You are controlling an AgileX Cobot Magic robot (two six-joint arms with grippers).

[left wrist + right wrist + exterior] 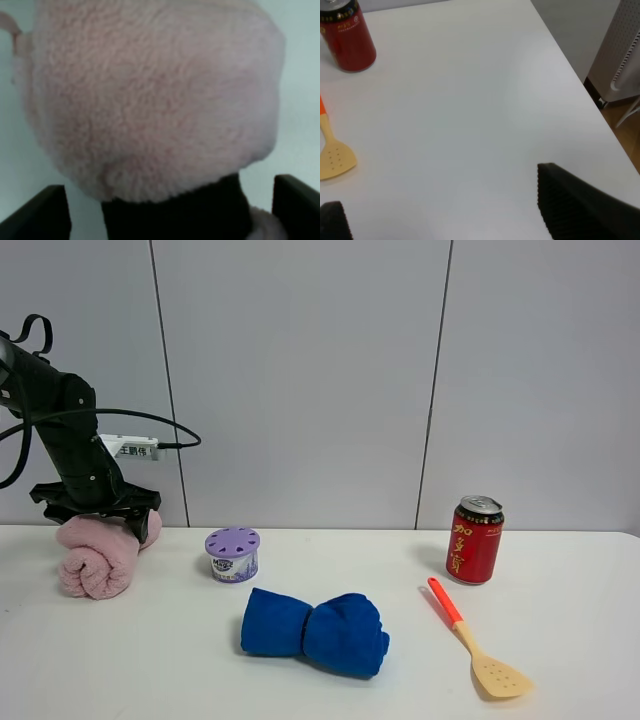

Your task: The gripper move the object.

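Where the white table (560, 680) meets the wall (300, 370) at back left, the left black two-fingered gripper (100, 512) stands over the fluffy pale pink rolled towel (97, 558), jaws spread, fingers (35, 215) clear of its black band (175, 215); the right gripper (440, 200), likewise spread, hovers above the tabletop, away from the red drink can (347, 40).

Pink towel (95, 560) beneath left gripper (101, 514).
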